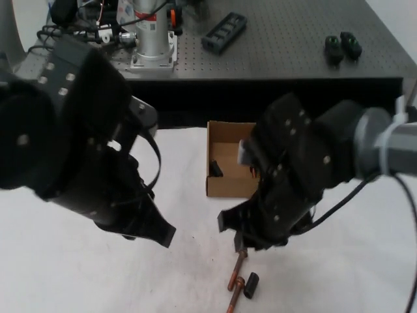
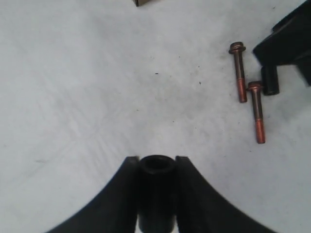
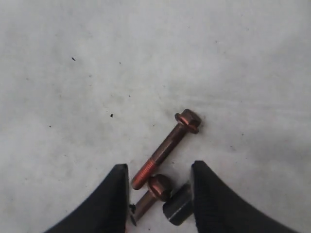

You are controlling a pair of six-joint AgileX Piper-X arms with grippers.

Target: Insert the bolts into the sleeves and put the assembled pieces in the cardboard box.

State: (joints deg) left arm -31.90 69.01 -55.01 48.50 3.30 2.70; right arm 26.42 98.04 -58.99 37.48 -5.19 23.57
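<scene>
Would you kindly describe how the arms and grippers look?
The left arm and right arm have black housings with small silver screws. The right one adds a grey section, a white cable tie and a black cable. The left gripper and right gripper each have two tapering black fingers.

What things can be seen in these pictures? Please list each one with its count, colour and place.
bolts: 2, copper, lying close together on the cloth
sleeves: 2, black, one loose beside the bolts, one gripped
cardboard box: 1, brown, beyond the bolts, dark piece inside
cloth: 1, white, covers the bench
left gripper: 1, black, shut on one sleeve
right gripper: 1, black, open above the bolts
</scene>
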